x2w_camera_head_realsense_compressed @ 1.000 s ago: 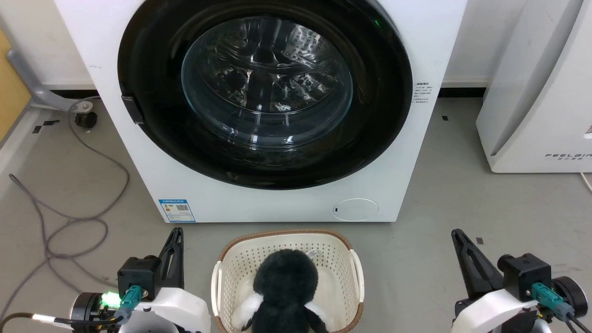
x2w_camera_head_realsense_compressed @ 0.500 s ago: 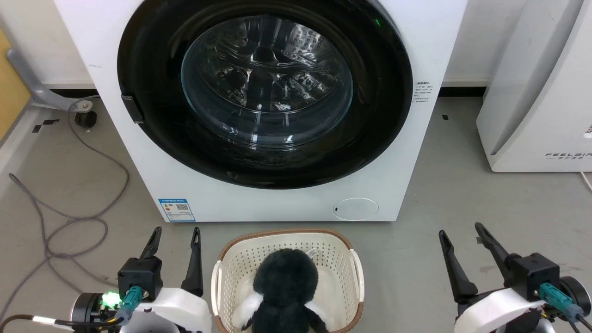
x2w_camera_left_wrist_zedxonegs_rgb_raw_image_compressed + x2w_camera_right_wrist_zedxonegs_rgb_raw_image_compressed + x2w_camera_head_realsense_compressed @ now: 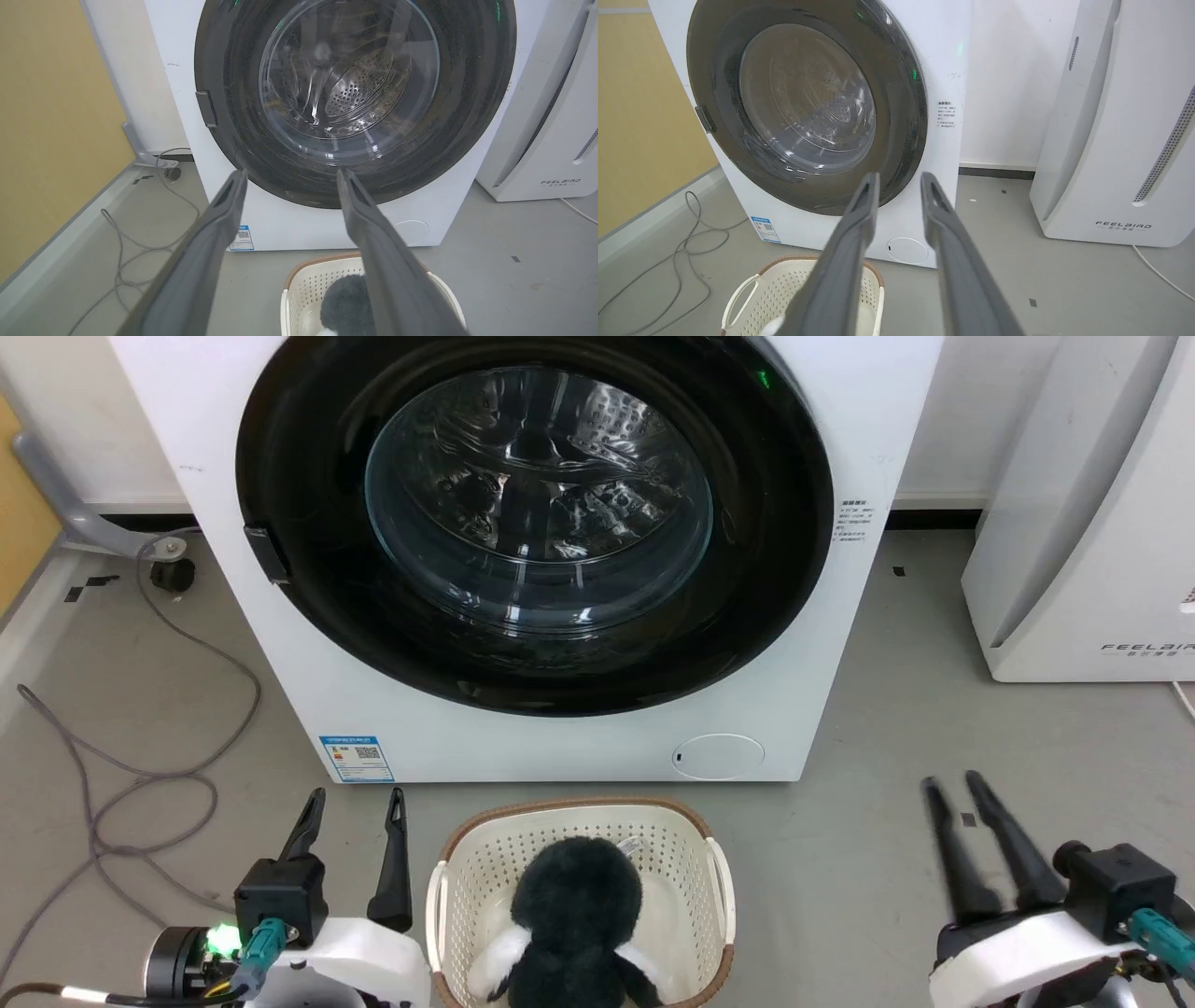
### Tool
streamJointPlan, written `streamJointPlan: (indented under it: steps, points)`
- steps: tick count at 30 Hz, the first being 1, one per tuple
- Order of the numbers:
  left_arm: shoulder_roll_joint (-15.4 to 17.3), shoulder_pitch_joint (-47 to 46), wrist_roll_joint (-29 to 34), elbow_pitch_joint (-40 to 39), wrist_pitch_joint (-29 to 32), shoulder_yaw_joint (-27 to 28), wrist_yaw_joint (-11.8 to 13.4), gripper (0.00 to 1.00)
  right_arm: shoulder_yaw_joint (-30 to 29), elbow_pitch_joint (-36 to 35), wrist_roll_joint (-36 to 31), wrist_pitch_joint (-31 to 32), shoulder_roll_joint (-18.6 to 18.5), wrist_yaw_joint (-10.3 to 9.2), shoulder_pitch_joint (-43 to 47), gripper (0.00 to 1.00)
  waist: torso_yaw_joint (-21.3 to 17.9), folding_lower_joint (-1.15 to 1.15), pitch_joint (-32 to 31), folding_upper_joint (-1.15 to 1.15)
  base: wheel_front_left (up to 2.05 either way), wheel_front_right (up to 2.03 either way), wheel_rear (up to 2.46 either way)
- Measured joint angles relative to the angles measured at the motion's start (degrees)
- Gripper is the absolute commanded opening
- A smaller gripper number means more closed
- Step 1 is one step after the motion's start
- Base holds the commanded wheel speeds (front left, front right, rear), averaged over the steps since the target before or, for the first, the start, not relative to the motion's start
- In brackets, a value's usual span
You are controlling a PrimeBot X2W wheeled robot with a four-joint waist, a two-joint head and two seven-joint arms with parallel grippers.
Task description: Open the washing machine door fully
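Round glossy black glass-centred washing machine door, closed, lies well ahead of the 2 grippers, touching neither. Empty left gripper gapes wide; empty right gripper stands narrowly parted.

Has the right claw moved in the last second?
Yes. The right claw shifted rightward: its fingers now straddle the floor mark, which lay right of them before.

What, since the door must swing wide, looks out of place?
The laundry basket, holding a dark plush toy, sits on the floor directly before the washing machine, below its shut door. Nothing looks spilled or damaged.
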Motion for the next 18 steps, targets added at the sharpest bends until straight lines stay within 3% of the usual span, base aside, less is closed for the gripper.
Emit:
streamJointPlan:
  steps: [6, 18]
  points:
    - [0.0, 0.0, -0.5, -0.2, -0.7, -0.1, 0.5, 1.00, -0.1, -0.3, 5.3, -0.7, 0.0, 0.00, 0.0, 0.00, 0.0, 0.00, 0.0, 0.00, 0.00, 0.00, 0.00]
    - [0.0, 0.0, -1.0, -0.5, -2.1, -0.4, 1.5, 1.00, -1.9, 0.5, 24.8, -2.1, 0.0, -0.01, 0.0, 0.00, 0.1, 0.00, -0.1, 0.00, 0.00, 0.00, 0.00]
